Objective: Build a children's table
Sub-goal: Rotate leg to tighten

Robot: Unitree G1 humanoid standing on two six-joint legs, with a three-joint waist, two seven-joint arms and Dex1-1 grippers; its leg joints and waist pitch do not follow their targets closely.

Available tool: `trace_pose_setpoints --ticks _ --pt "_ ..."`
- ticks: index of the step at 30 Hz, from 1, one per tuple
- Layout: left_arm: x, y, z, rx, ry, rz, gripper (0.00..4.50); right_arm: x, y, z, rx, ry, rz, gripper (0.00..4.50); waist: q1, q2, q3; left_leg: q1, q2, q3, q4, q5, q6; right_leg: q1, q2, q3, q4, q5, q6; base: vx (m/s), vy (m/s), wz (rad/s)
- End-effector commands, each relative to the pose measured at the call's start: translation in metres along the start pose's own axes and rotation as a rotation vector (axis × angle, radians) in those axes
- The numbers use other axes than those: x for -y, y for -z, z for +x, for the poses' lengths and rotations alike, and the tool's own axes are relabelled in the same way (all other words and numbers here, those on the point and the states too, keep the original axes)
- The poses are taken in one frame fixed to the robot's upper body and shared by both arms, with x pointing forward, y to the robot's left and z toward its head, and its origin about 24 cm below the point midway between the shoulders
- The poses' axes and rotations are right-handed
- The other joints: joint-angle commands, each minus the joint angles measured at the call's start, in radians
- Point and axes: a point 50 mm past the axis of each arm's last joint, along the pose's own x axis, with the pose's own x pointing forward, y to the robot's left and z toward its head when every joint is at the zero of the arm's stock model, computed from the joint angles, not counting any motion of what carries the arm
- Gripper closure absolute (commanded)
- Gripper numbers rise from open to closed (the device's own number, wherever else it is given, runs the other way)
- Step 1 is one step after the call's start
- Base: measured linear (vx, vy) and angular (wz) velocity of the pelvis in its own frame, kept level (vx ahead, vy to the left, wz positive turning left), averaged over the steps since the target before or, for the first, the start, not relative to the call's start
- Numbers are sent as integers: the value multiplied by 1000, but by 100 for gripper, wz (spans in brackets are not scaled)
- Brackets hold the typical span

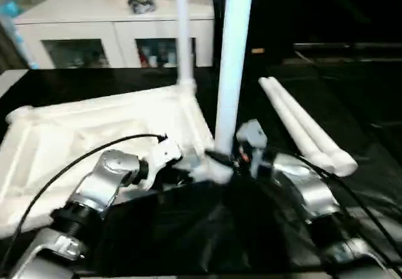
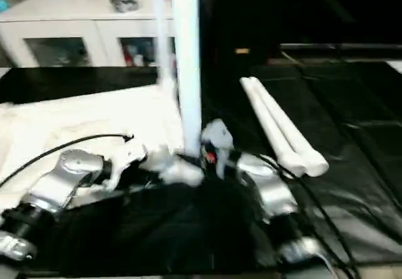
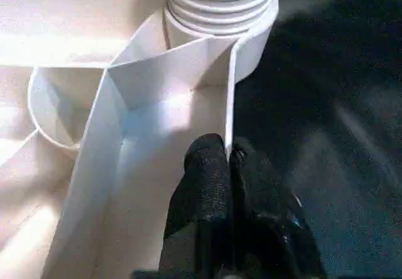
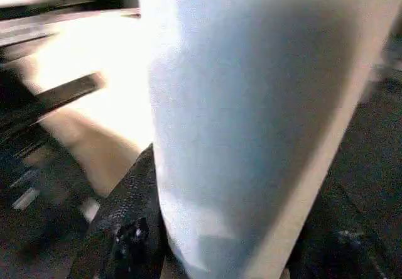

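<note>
Tabletop upside down at left, rim pinched by left gripper, right gripper clamping upright leg over near corner socket; risk of cross-threading if tilted.

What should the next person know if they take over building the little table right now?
Left gripper: shut, pinching the rim wall of the upside-down table top.
Right gripper: closed around an upright leg at the near corner socket.
Done: one leg stands at the far corner.
Left: seat the held leg if needed, then fit the two loose legs lying on the black mat.
</note>
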Motion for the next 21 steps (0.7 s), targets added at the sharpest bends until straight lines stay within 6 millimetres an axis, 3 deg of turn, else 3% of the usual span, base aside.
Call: trace_pose_setpoints --ticks 1,2,4,6,8,9,18,19,21 --pt "-2 -26 1 109 -151 -12 450 -4 36 3 -181 96 85 256 -9 -12 -33 1 34 -31 -93 -465 -29 17 -69 30 -106 -602 -113 0 0 0" --pt "4 -29 7 121 -169 -23 450 -3 37 7 -192 138 106 256 -12 -11 -34 -4 35 -33 -95 -456 -28 22 -70 29 -103 -585 -117 0 0 0" --pt "13 -34 13 143 -181 -44 450 -5 39 13 -206 171 139 256 -17 -8 -33 -1 34 -31 -94 -470 -27 17 -68 30 -105 -572 -118 0 0 0" --pt "18 -37 17 156 -182 -57 450 -7 39 17 -209 182 143 256 -21 -16 -36 -2 30 -23 -91 -438 -5 15 -66 38 -106 -501 -141 0 0 0" --pt "25 -40 21 149 -174 -41 450 -11 38 23 -214 180 162 256 -22 -17 -36 -6 31 -21 -92 -421 3 18 -66 39 -103 -484 -148 0 0 0" --pt "24 -39 21 143 -173 -35 450 -12 38 24 -216 178 157 256 -22 -16 -36 -10 31 -20 -92 -396 8 20 -66 39 -101 -466 -153 0 0 0" --pt "18 -36 16 93 -218 -30 450 -14 40 27 -224 165 209 256 -18 -13 -43 -6 33 -9 -89 -306 22 29 -62 44 -89 -304 -208 0 0 0" --pt "18 -36 16 90 -221 -31 450 -14 40 27 -220 160 218 200 -17 -13 -43 -6 33 -9 -89 -305 22 30 -62 43 -87 -299 -210 0 0 0" --pt "16 -36 15 85 -228 -31 450 -13 39 27 -205 156 219 186 -18 -10 -42 -6 33 -9 -89 -310 22 29 -61 42 -89 -307 -214 0 0 0"
